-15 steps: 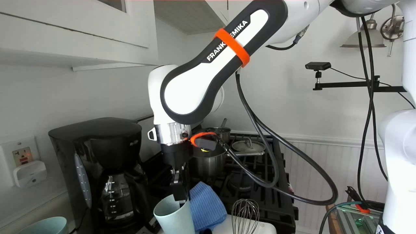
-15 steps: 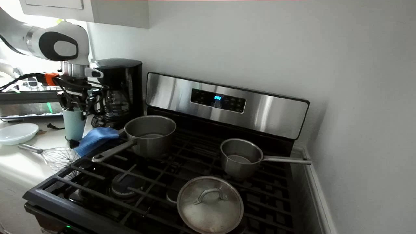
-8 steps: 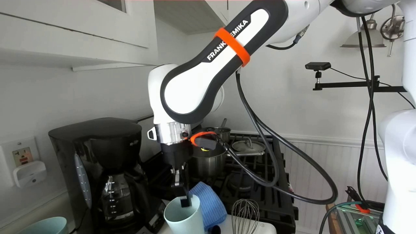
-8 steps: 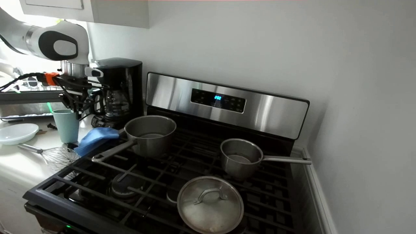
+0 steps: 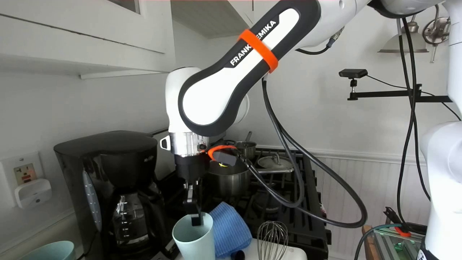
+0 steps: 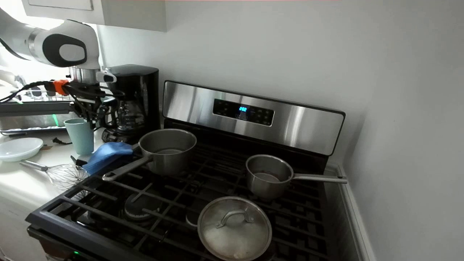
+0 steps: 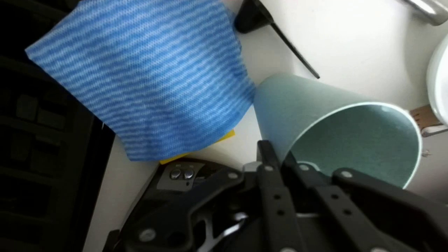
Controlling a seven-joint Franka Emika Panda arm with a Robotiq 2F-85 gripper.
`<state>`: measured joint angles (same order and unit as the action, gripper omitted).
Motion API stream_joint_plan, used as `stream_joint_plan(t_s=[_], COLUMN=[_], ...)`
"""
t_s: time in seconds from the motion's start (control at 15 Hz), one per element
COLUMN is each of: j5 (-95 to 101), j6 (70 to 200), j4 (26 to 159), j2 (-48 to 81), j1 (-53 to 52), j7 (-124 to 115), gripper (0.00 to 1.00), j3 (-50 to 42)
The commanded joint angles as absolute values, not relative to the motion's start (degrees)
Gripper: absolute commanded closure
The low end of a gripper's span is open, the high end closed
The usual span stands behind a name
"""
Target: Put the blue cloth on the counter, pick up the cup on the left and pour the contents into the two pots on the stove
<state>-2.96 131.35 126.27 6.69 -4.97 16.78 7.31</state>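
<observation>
The black stove (image 6: 163, 208) spreads to the right of the fingers (image 7: 268, 159) in an exterior view. The pale bench (image 6: 21, 185) lies below the fingers. A black coffee maker (image 5: 108, 155) stands near the fingers, to their left in an exterior view. On the stove, the larger pot (image 6: 175, 165) stands nearest the fingers. The smaller pot (image 6: 266, 190) sits farther from them, and a round steel lid (image 6: 235, 235) also rests well apart from them. The blue cloth (image 7: 150, 80) lies on the bench near the fingers, up and to their left in the wrist view, one corner reaching over the edge of the stove. The pale mint-green cup (image 6: 79, 137) is right at the fingers: they are drawn narrow, pinching its rim, one inside and one outside. The cup leans, and whether its base touches the bench cannot be told. A second mint-green vessel (image 5: 52, 250), partly out of view, is well apart from the fingers, low and to their left. A white bowl (image 6: 21, 148) and a wire whisk (image 6: 59, 174) lie on the bench away from the fingers. A small black piece (image 7: 252, 16) with a thin stem lies beyond the fingers, beside the cloth
</observation>
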Motion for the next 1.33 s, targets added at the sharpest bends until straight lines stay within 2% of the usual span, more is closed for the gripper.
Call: stream_joint_plan(t_s=[0.0, 0.4, 0.47, 0.53, 1.07, 1.2, 1.27], j5=[-5.18, -6.70, -6.13, -6.19, -9.17, -9.19, -9.55], j6=[135.47, 137.02, 137.05, 136.73, 134.42, 131.21, 129.45], j4=[128.36, 130.01, 130.07, 130.12, 130.68, 130.59, 130.42], j2=[6.04, 6.48, 6.30, 5.83, 0.27, -1.85, -2.69], j1=[-5.05, -5.35, -5.32, -5.12, -3.74, -3.33, -3.13], j7=[18.22, 21.77, 21.65, 22.63, 27.91, 30.51, 31.29], gripper=[0.99, 0.99, 0.71, 0.69, 0.14, 0.02, 0.00], j3=[7.75, 9.29, 9.27, 9.24, 7.81, 6.84, 6.16])
